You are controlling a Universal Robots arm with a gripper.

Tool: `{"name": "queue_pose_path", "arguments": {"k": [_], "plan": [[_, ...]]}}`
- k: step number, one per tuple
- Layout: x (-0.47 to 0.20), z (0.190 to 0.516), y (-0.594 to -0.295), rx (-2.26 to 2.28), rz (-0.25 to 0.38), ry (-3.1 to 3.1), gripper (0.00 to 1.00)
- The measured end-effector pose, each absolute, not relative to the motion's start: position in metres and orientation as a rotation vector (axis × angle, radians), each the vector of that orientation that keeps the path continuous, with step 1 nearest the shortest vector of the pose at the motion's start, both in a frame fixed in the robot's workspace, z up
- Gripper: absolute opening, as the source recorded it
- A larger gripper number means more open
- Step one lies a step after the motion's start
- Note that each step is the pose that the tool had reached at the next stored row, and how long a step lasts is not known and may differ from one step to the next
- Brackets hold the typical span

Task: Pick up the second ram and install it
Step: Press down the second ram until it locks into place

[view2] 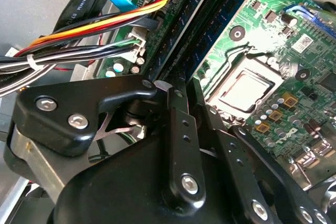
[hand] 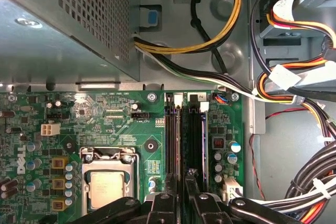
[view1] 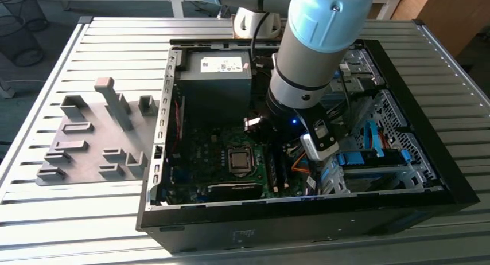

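The second ram (hand: pixel 179 132) is sitting edge-up in the motherboard's (hand: pixel 105 124) memory slots beside the processor socket (hand: pixel 107 184), with the gripper (hand: pixel 181 203) reaching straight down over its middle. The fingers are not clamping it. In the exterior view, the arm (view1: pixel 310 58) is plunging into the open computer case (view1: pixel 428 184), and a grey holder tray (view1: pixel 92 156) is lying on the table (view1: pixel 46 219) to the exterior view's left. The second wrist view is showing bundled cables (view2: pixel 79 40).

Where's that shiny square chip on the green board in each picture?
Exterior view: chip lies to the exterior view's left of the slots.
First wrist view: chip sits beside the slots.
Second wrist view: chip sits beside the slots.
Shared landmark: the long dark slots.
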State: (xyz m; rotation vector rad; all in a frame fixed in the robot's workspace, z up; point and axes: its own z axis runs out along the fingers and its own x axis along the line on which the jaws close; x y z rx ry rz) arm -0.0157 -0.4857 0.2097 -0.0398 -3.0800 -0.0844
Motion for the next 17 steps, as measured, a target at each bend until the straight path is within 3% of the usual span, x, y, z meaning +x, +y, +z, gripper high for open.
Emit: {"name": "queue_pose_path", "arguments": {"k": [14,17], "plan": [[-0.016,0.229,-0.486,-0.04,-0.084,-3.08,0.21],[-0.016,0.23,-0.486,-0.04,-0.084,-3.08,0.11]]}}
